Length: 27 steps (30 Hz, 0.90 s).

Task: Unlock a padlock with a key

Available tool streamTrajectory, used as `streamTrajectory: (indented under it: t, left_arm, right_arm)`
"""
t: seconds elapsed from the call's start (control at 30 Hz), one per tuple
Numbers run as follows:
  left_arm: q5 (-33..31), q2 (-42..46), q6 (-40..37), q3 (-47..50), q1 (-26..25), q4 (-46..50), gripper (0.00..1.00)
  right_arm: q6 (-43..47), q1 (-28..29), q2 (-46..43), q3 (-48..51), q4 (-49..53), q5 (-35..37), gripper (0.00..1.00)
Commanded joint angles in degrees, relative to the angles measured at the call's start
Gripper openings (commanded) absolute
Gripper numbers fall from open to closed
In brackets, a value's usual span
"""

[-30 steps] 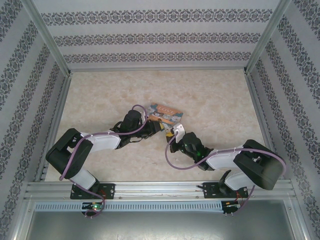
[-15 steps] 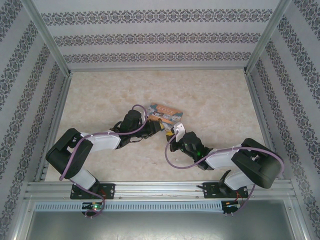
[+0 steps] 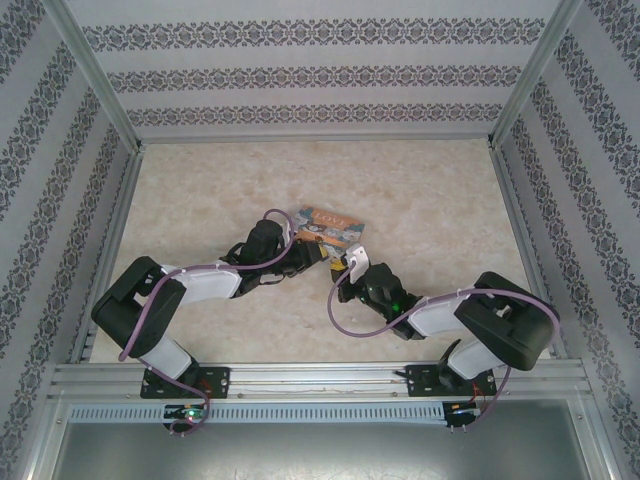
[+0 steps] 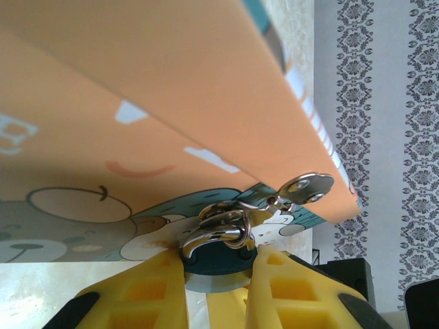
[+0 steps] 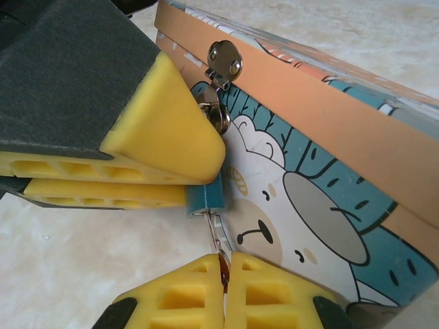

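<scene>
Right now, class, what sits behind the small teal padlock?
The orange box printed with cartoon bears: its front wall and silver metal hasp show. The left yellow foam fingers gripping the small teal padlock hide the wall right behind it.

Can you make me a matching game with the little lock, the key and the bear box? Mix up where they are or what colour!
Things:
1. padlock
2. key
3. box

Clues:
A. orange, with cartoon bears on it
B. pinched in the right gripper
C. squeezed in the left gripper

Pairs: 1-C, 2-B, 3-A
</scene>
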<state>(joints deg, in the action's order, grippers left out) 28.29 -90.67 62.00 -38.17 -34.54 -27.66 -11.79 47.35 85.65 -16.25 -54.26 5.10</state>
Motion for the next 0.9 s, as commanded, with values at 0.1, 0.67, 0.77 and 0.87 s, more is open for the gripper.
streamTrajectory:
  t: [0.1,0.67,0.77,0.87]
  left_arm:
    - [2.18,1.64,-0.21,-1.77,-0.97,-4.08,0.21]
    - [1.96,1.60,-0.12,-1.55,-1.32,-3.96,0.21]
    - [1.97,1.50,-0.12,-1.55,-1.40,-3.97,0.21]
    - [2.05,1.46,-0.08,-1.55,-1.49,-3.90,0.21]
  right_arm:
    - [0.18,-0.55,1.95,-2.54,-7.48,-0.94,0.00]
    - [0.81,-1.30,6.63,-8.18,-12.98,-4.73,0.00]
    - [1.15,-1.47,6.98,-9.42,-12.98,-5.40,0.00]
    - [1.24,-1.81,7.47,-10.74,-13.23,-6.52,0.00]
